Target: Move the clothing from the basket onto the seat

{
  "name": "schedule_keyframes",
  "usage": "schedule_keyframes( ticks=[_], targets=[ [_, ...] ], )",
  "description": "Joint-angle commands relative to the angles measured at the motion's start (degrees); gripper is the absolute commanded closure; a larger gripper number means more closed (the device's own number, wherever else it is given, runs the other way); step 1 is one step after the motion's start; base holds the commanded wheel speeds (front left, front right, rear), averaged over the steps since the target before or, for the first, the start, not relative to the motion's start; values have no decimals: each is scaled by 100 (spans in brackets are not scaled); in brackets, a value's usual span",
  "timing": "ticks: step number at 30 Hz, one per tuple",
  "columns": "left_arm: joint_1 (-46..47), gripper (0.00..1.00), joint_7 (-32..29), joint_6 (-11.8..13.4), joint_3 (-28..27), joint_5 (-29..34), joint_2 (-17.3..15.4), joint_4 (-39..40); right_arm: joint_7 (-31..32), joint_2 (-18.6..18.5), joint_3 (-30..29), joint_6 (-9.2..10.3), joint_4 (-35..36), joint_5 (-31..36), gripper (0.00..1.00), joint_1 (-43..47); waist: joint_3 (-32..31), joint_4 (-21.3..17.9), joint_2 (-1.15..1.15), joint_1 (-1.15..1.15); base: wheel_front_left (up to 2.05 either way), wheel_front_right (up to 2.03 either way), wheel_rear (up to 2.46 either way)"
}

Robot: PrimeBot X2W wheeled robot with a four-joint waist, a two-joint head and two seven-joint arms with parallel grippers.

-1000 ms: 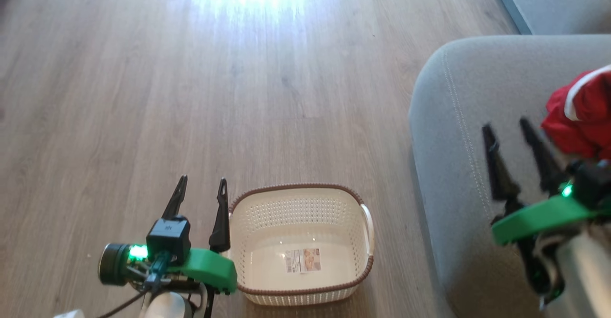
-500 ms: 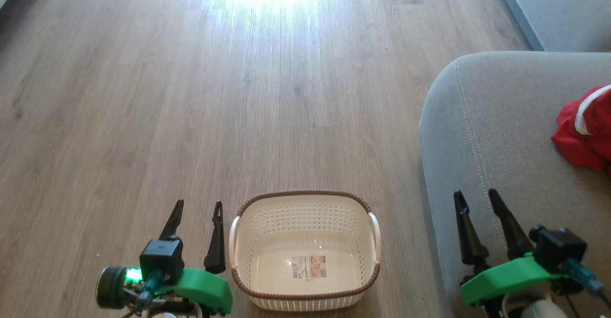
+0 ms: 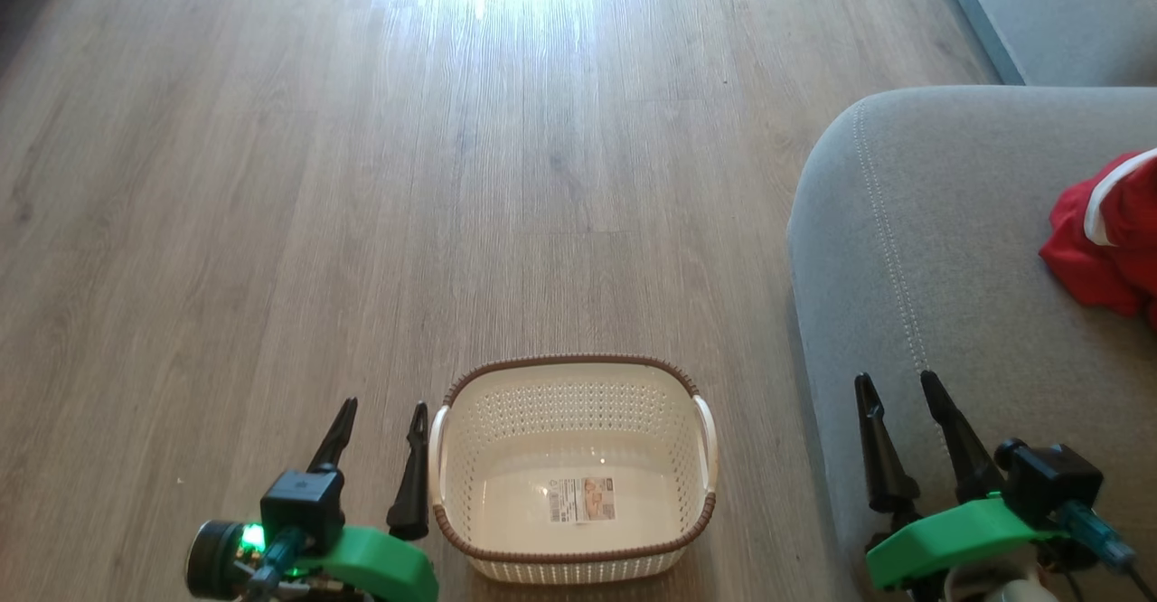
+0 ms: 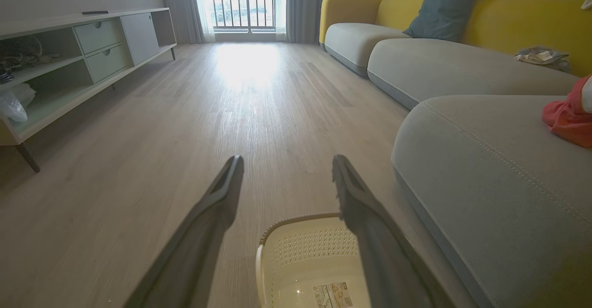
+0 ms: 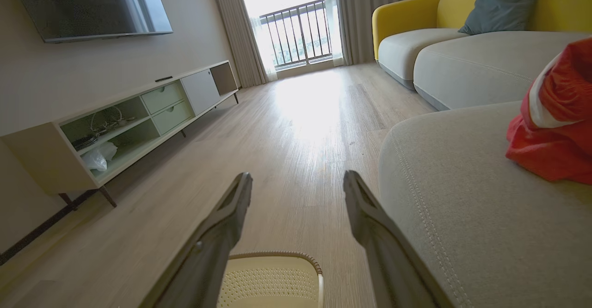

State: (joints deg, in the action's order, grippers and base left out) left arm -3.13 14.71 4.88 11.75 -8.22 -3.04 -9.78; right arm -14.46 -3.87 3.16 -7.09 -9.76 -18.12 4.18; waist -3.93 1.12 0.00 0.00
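At the right edge, red clothing [image 3: 1105,249] lies on the grey seat [image 3: 958,313].
Right gripper [image 3: 895,378], lower right, fingers spread, well apart from it.

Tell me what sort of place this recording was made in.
Most likely a home living room: a yellow-backed sofa, a low media cabinet beneath a wall-mounted screen, and a curtained balcony door.
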Motion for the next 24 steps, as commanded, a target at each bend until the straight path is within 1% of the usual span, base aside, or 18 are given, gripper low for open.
schedule_keyframes(
  ticks=[1, 15, 24],
  targets=[
    [191, 0, 29, 8, -229, -14, 16, 183, -53, 14, 98, -40, 190, 77, 0, -180, 9, -8, 0, 0, 0, 0, 0],
    [194, 0, 29, -95, -276, -158, 16, 118, -53, 1, 159, -40, 148, 13, 0, -222, 55, -29, 0, 0, 0, 0, 0],
    [206, 0, 29, -112, -276, -142, 16, 103, -53, -9, 152, -40, 129, 5, 0, -211, 39, -20, 0, 0, 0, 0, 0]
  ],
)
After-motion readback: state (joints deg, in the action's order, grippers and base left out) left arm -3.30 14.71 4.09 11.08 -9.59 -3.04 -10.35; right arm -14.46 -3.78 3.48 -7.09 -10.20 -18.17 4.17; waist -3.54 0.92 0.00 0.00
